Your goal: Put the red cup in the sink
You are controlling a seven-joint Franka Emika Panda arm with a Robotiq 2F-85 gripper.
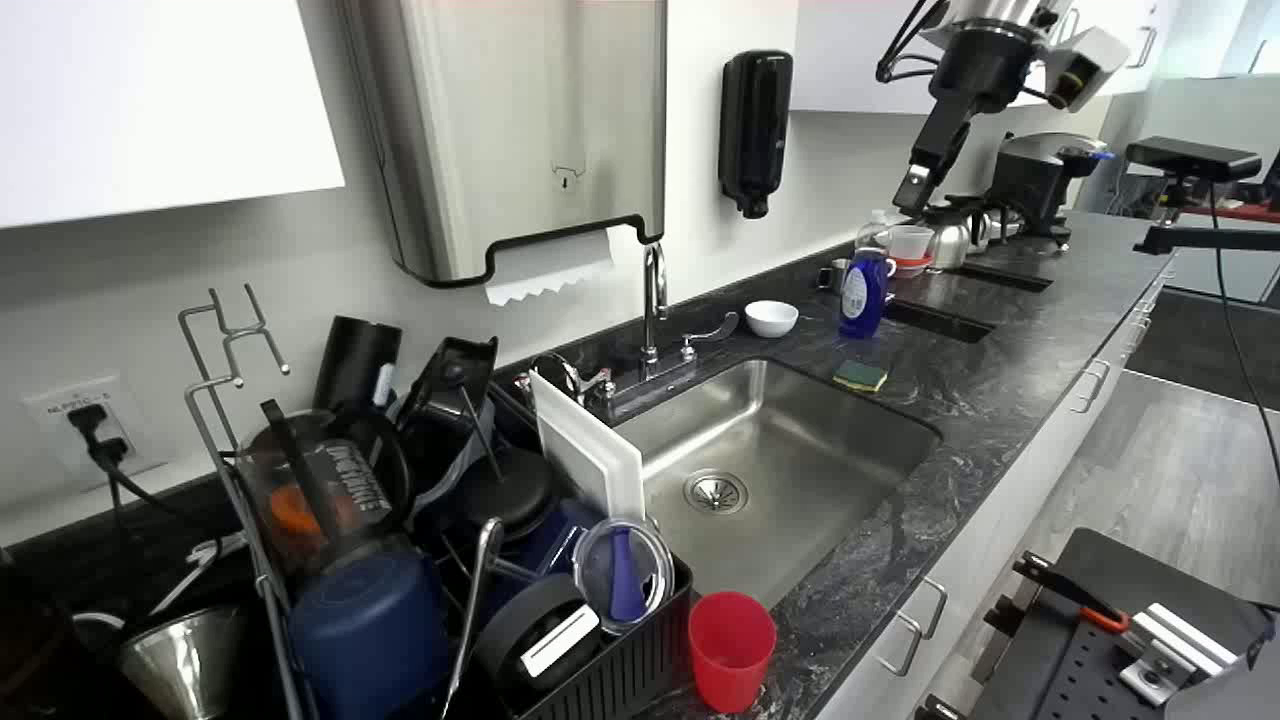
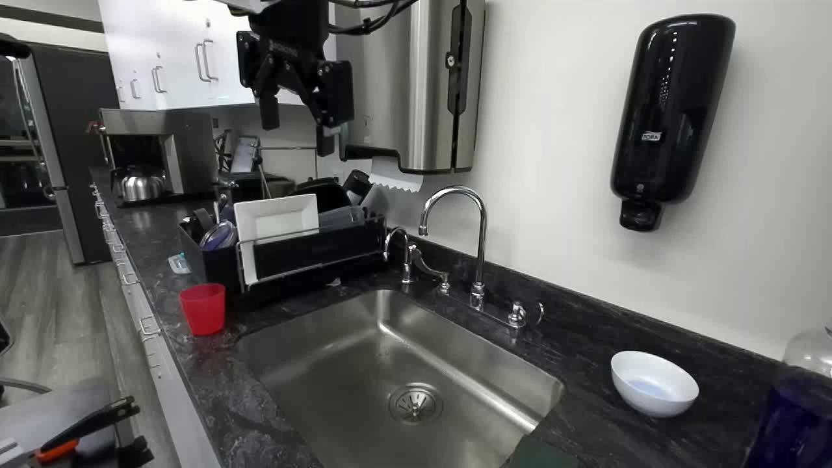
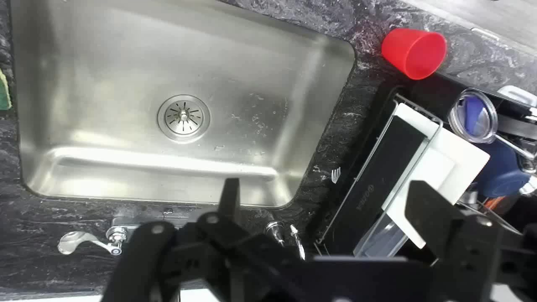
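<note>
The red cup (image 2: 204,309), plain, bright and flaring toward its rim, stands upright beside the sink (image 2: 361,380), while the gripper (image 2: 299,129) holds its 2 fingers apart.

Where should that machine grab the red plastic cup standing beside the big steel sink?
Probably by the rim of the tapered red plastic cup, coming straight down from above: it stands upright, mouth open, so one finger of the open black hand could go inside. I'd pinch the wall facing the rectangular stainless-steel sink, since the slatted black plastic caddy crowds another side.
</note>
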